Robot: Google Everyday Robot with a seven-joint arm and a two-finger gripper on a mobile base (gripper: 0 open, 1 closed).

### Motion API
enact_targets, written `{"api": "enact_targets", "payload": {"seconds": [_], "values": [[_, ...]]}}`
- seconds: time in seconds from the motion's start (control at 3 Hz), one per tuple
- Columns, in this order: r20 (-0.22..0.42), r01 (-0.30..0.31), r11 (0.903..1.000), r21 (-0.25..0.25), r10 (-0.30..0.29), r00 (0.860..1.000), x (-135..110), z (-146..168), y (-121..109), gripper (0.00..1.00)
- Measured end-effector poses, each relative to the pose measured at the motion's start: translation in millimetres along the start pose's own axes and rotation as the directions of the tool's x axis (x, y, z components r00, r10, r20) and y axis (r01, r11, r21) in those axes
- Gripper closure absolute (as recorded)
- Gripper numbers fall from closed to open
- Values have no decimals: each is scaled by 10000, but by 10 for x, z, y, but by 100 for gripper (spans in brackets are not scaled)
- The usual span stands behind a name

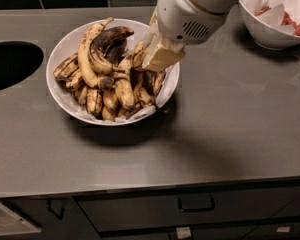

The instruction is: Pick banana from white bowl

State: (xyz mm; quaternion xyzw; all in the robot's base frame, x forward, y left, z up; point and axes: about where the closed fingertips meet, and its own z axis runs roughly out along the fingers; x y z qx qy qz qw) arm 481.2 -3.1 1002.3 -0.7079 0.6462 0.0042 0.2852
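The white bowl (pixel 60 91) stands on the grey counter left of centre, piled with overripe bananas. My gripper (pixel 157 59) hangs over the right side of the pile, its cream fingers (pixel 165 56) pointing down and left. They are closed on the banana (pixel 138 53), a yellow one with brown speckles, whose end stands up against the left side of the gripper. It has been lifted off the pile. A mostly black curved banana (pixel 111 38) and a long yellow banana (pixel 85 49) lie to the left.
A second white bowl (pixel 270 31) with paper and reddish contents stands at the back right. A round dark opening (pixel 10 64) is cut in the counter at the left. Drawers with handles (pixel 196 204) run below the front edge.
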Motion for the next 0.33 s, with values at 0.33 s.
{"api": "enact_targets", "payload": {"seconds": [0.33], "values": [[0,0,10000,0,0,10000,0,0,0,100]]}}
